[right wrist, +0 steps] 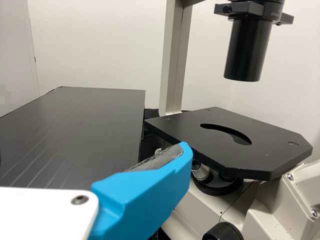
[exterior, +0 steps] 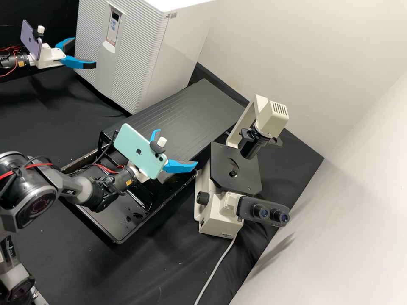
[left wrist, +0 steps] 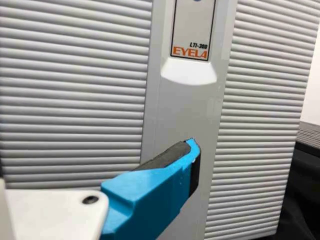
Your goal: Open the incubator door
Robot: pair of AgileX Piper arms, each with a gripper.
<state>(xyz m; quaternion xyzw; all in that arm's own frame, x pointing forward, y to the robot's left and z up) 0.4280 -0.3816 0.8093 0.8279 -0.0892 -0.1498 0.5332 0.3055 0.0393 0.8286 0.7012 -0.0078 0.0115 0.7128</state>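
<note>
Slipping seemed likely if the open left gripper [exterior: 84,52] found poor purchase on the incubator door [exterior: 101,70] ahead of it; the right gripper [exterior: 177,147] gaped too.

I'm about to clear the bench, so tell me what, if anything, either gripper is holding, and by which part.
Nothing is held: the left gripper and right gripper both stand open.

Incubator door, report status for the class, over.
Left gripper open, in front of the incubator door. Right gripper open, near the microscope. Door looks shut. Nothing seen between it and left gripper.
</note>
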